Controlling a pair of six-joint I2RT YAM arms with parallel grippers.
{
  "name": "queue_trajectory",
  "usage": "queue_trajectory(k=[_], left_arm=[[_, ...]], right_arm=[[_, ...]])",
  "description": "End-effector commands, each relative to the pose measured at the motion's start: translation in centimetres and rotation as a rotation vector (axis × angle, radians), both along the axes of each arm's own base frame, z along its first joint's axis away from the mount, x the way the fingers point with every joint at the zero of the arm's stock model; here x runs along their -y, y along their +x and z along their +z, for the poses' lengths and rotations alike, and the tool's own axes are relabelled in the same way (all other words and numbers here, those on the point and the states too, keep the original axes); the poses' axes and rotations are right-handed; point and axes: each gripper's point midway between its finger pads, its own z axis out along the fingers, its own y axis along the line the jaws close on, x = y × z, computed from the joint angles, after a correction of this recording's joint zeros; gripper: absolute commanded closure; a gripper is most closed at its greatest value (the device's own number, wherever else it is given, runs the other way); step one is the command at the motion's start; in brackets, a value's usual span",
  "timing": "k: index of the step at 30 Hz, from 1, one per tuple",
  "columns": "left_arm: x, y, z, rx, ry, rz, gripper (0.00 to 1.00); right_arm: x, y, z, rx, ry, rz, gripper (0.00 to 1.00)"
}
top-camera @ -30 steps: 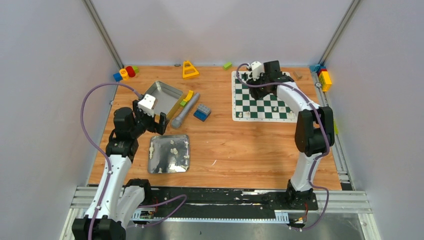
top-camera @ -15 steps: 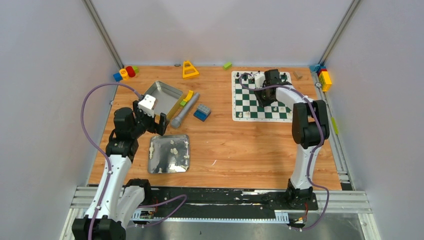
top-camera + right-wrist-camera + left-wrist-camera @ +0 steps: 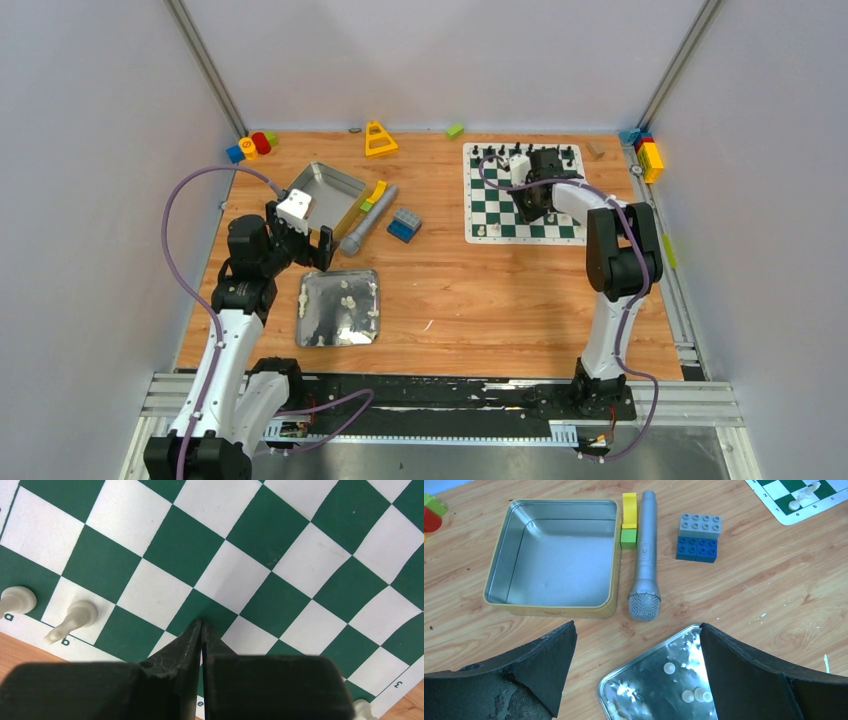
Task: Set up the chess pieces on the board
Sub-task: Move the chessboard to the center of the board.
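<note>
While cream pieces lay in the silver tray on the worktop, the left hand hung above it, spread wide and empty. Farther off, the right hand was pressed together on nothing over the board. Judging by that, the right hand had come down to move the board; next came sliding it toward the front.

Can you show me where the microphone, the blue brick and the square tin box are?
microphone [image 3: 644, 555], left wrist view, on its grey handle.
blue brick [image 3: 696, 549], left wrist view, on its blue lower half.
tin box [image 3: 559, 565], left wrist view, on its bare floor.
</note>
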Motion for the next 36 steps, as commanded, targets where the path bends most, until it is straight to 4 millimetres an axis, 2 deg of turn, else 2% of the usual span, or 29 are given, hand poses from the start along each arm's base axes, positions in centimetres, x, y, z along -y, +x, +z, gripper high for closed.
queue_trajectory(k=[1,12,21,27,36], left_arm=[[0.3,0.4,2.8,0.078,0.008,-0.024,0.00],[0.3,0.4,2.7,0.079,0.011,-0.026,0.00],[0.3,0.4,2.6,0.076,0.010,-0.027,0.00],[-0.1,0.8,2.6,0.068,0.023,-0.007,0.00],[-0.8,1.3,2.1,0.038,0.042,0.032,0.00]], right_arm=[[0.2,-2.9,-1.2,-0.084,0.017,-0.022,0.94],[-0.9,-7.4,-2.2,-0.158,0.069,-0.009,0.95],[-3.2,-13.2,-2.6,-0.221,0.082,0.045,0.95],[-5.0,-16.5,-2.0,-0.240,0.097,0.105,0.94],[-7.9,-20.2,-0.5,-0.264,0.151,0.200,0.89]])
